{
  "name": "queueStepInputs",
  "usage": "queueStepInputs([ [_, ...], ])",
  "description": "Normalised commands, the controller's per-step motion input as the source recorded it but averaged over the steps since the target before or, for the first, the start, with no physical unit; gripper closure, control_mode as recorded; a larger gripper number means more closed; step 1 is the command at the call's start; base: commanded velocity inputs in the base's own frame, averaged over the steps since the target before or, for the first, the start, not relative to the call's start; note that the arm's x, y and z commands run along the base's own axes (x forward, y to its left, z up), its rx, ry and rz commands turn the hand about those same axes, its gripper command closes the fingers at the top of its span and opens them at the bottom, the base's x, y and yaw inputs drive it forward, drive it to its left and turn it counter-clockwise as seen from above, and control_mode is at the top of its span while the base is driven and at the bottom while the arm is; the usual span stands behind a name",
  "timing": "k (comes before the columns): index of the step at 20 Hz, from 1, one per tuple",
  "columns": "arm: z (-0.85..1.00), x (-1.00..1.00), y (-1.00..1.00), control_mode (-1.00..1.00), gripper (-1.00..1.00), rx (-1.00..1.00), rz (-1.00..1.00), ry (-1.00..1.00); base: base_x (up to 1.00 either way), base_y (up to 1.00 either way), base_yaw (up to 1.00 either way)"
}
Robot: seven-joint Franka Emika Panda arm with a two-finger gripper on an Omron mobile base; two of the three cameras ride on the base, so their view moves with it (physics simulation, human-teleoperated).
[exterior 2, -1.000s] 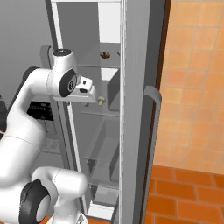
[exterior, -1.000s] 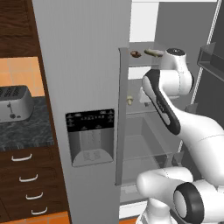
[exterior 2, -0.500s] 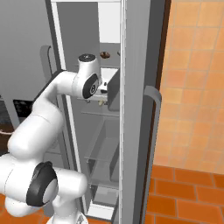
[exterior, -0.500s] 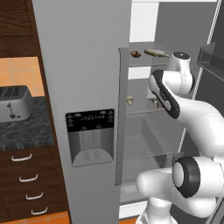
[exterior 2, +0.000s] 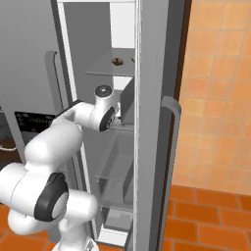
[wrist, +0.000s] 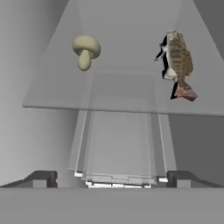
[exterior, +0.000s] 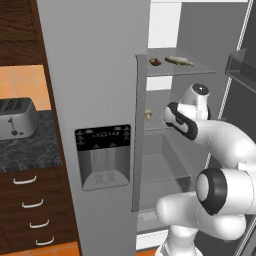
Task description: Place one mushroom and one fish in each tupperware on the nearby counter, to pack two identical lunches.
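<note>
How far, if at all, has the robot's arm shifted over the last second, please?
Yes. The arm's wrist has dropped from level with the top fridge shelf to below it, towards the second shelf holding the pale mushroom.

I can read no text, label, brand or number anywhere here. The dark rectangular dispenser panel (exterior: 102,139) on the grey fridge door carries a row of small pale marks, too tiny for me to make out.

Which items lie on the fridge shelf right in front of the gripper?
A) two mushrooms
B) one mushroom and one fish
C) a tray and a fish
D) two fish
B: the hand view shows a pale mushroom and a fish apart on the glass shelf.
</note>
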Motion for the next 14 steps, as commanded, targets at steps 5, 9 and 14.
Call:
queueStepInputs([
  [5, 0.15, 0.17, -0.32, -1.00, -1.00, -0.01, 0.02, -0.01, 0.00, 0.00, 0.00],
  [9, 0.39, 0.27, -0.53, -1.00, -1.00, -0.04, 0.01, 0.00, 0.00, 0.00, 0.00],
  [14, 0.06, 0.37, -0.40, -1.00, -1.00, -0.04, 0.00, 0.00, 0.00, 0.00, 0.00],
])
